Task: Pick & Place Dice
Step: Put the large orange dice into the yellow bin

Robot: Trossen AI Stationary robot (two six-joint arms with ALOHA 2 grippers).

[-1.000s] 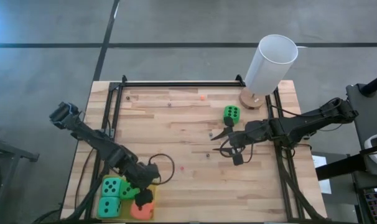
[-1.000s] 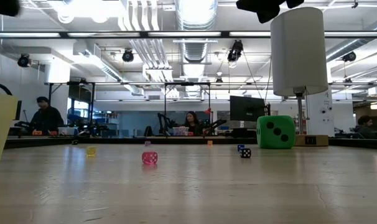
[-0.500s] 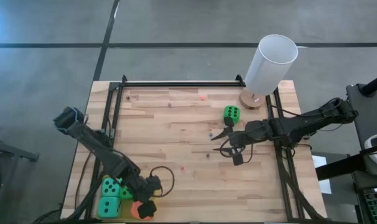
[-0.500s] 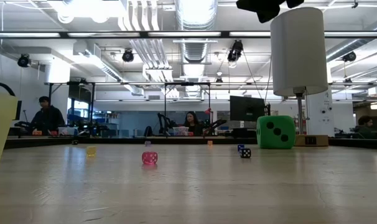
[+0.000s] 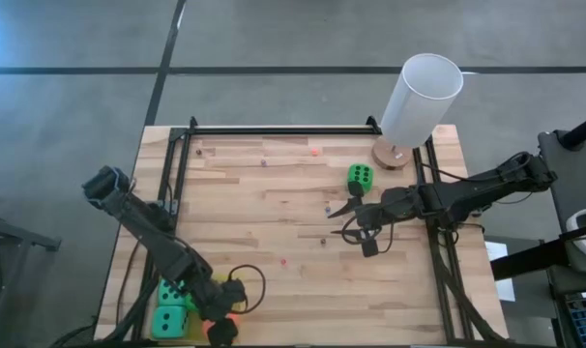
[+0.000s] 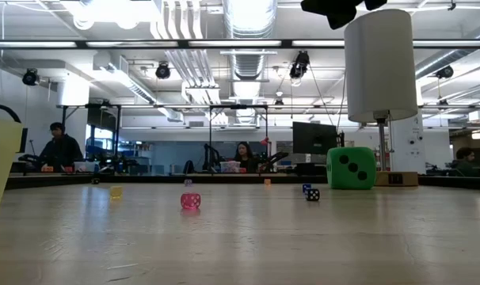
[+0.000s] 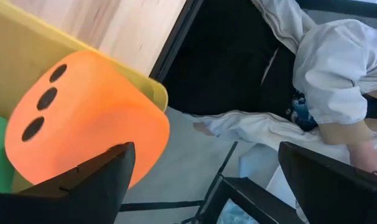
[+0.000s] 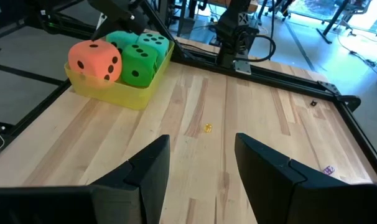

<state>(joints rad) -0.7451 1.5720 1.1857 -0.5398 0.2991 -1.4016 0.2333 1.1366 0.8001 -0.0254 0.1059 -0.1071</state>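
A yellow tray (image 8: pixel 107 93) at the table's near left corner holds an orange-red die (image 8: pixel 95 60), a green die (image 8: pixel 139 64) and two teal dice (image 5: pixel 174 290) (image 5: pixel 167 320). My left gripper (image 5: pixel 222 325) hangs open over the tray's near end. In the left wrist view the orange-red die (image 7: pixel 83 118) shows beside one finger (image 7: pixel 95 180), against the tray's rim (image 7: pixel 152 87). I cannot tell whether that finger touches it. Another green die (image 5: pixel 361 177) rests on the wood at the far right. My right gripper (image 5: pixel 352 229) is open above the table, near this die, with nothing between its fingers.
A tall white cylinder (image 5: pixel 421 100) stands on a wooden base at the far right corner. Tiny dice (image 6: pixel 190 200) lie scattered over the middle of the table. Black rails (image 5: pixel 283 130) frame the table. A person's white sleeve (image 7: pixel 338 68) shows beyond the table's near edge.
My left gripper has moved toward the table's near edge and slightly down, and has rolled a little at the wrist. It now covers more of the orange-red die in the tray. Its fingers have stayed open.
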